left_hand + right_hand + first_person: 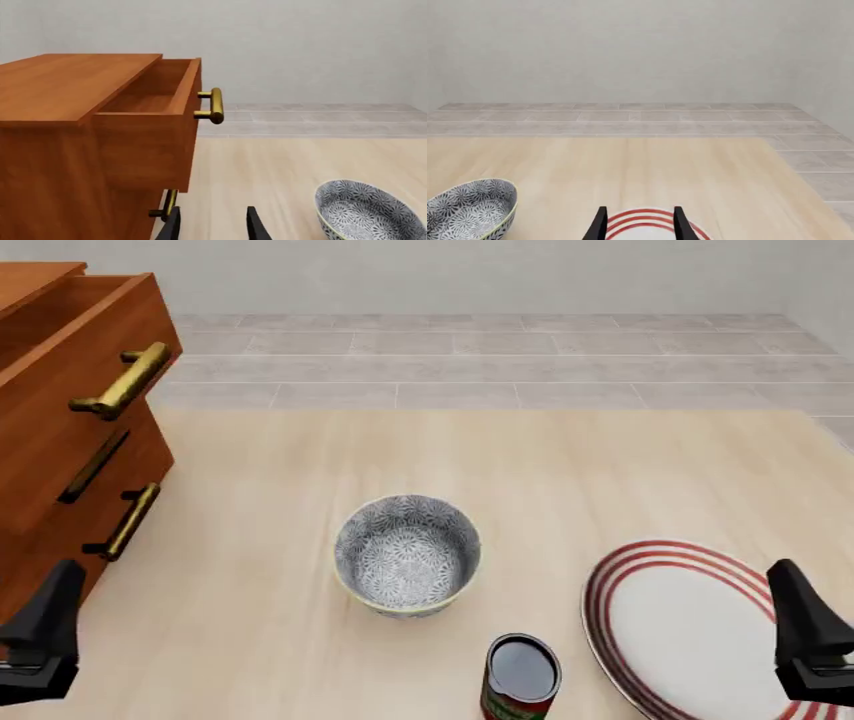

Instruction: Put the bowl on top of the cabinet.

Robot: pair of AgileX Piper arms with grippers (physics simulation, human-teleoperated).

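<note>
One bowl, one cabinet, one plate, one can, two idle pincers on a pale wooden tabletop [601,470].

In the front view, going left to right: the reddish-brown wooden cabinet [54,430] with brass-coloured bar handles sits at nine to ten o'clock, its top drawer [157,100] pulled out, which the left wrist view shows from the side with its bare inside; the left pincer [40,640] hangs at seven o'clock, released and holding nothing; the small deep blue-grey floral bowl [407,553] stands upright at the centre, well apart from the cabinet; a dark-topped red-labelled can [521,678], seen only here, stands at six o'clock; the flat white red-ringed plate [687,625] lies at four o'clock, the right pincer [638,225] above it, released and empty.
</note>
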